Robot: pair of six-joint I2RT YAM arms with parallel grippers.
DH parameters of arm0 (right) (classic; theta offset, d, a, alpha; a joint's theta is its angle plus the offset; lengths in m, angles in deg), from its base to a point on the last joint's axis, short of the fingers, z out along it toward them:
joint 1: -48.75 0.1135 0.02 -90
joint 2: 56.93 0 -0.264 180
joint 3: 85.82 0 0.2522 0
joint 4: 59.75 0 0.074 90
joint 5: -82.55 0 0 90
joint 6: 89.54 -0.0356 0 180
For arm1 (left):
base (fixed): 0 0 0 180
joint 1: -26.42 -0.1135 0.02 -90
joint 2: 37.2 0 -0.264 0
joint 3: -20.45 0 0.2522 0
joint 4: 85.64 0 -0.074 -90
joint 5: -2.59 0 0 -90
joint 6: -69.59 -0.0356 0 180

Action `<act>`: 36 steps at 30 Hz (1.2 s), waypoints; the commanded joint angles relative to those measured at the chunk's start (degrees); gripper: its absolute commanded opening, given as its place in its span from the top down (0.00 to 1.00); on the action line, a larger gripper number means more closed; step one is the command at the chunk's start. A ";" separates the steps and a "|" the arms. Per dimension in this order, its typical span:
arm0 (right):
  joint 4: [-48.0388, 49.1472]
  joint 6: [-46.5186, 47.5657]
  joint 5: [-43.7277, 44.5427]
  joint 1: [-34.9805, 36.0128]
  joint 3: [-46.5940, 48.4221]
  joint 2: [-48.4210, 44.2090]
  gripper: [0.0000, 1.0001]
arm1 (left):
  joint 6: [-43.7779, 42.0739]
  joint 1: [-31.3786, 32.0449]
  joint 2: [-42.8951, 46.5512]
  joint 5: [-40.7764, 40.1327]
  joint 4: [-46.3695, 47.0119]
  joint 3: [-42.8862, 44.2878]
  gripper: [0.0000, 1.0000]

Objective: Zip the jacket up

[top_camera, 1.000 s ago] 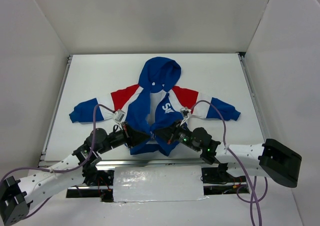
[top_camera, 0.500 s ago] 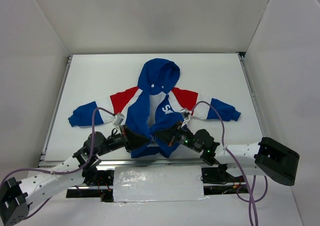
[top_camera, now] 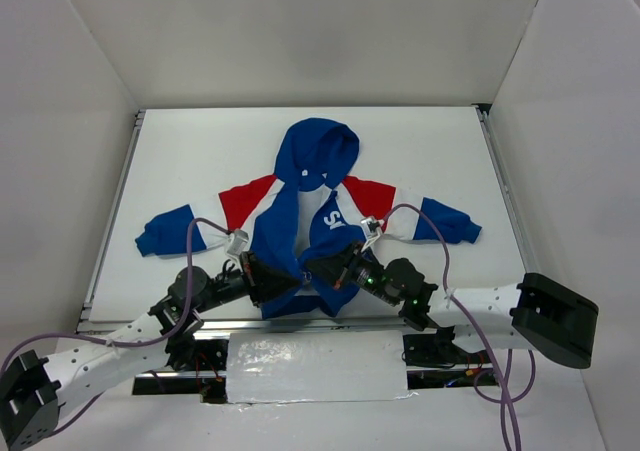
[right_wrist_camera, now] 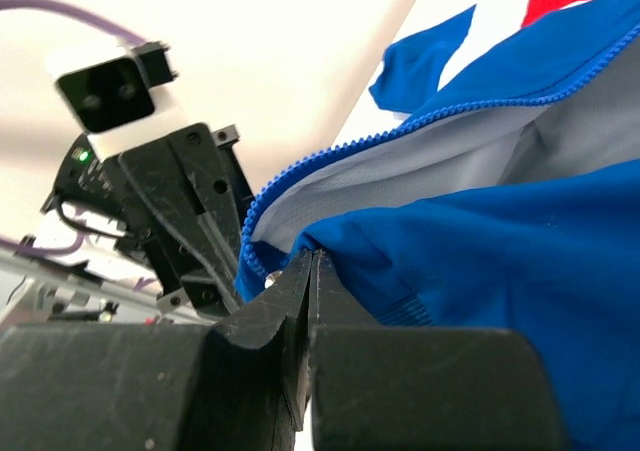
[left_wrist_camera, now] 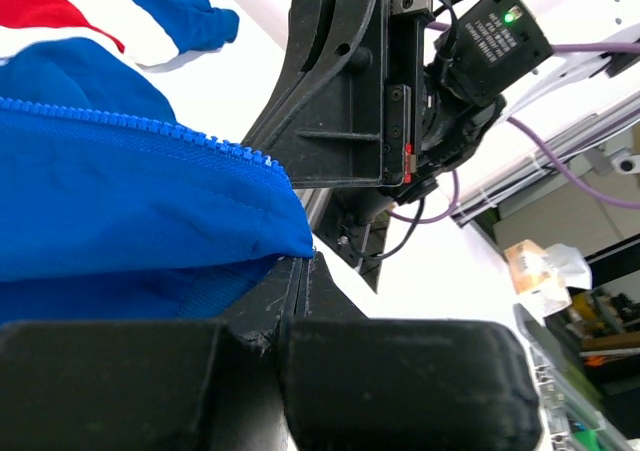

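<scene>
The jacket (top_camera: 300,211) lies face up on the white table, hood toward the back, sleeves spread, front open with the pale lining showing. My left gripper (top_camera: 296,283) is shut on the bottom corner of the jacket's left front panel (left_wrist_camera: 150,221), beside its blue zipper teeth. My right gripper (top_camera: 310,265) is shut on the bottom corner of the right front panel (right_wrist_camera: 480,231). The two grippers sit close together at the jacket's hem, holding it well above the table. The zipper slider is not clearly visible.
The white table (top_camera: 440,151) is ringed by white walls, with a metal rail (top_camera: 110,221) along the left edge. A foil-covered plate (top_camera: 315,366) sits between the arm bases. Purple cables (top_camera: 425,221) loop over the sleeves.
The left gripper has pulled its hem corner slightly toward the near edge. The jacket's left sleeve has slid a little toward the left.
</scene>
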 commanded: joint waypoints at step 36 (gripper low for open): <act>-25.33 -20.73 49.29 8.42 16.37 -5.67 1.00 | -0.79 1.34 -7.37 6.83 13.54 -5.15 1.00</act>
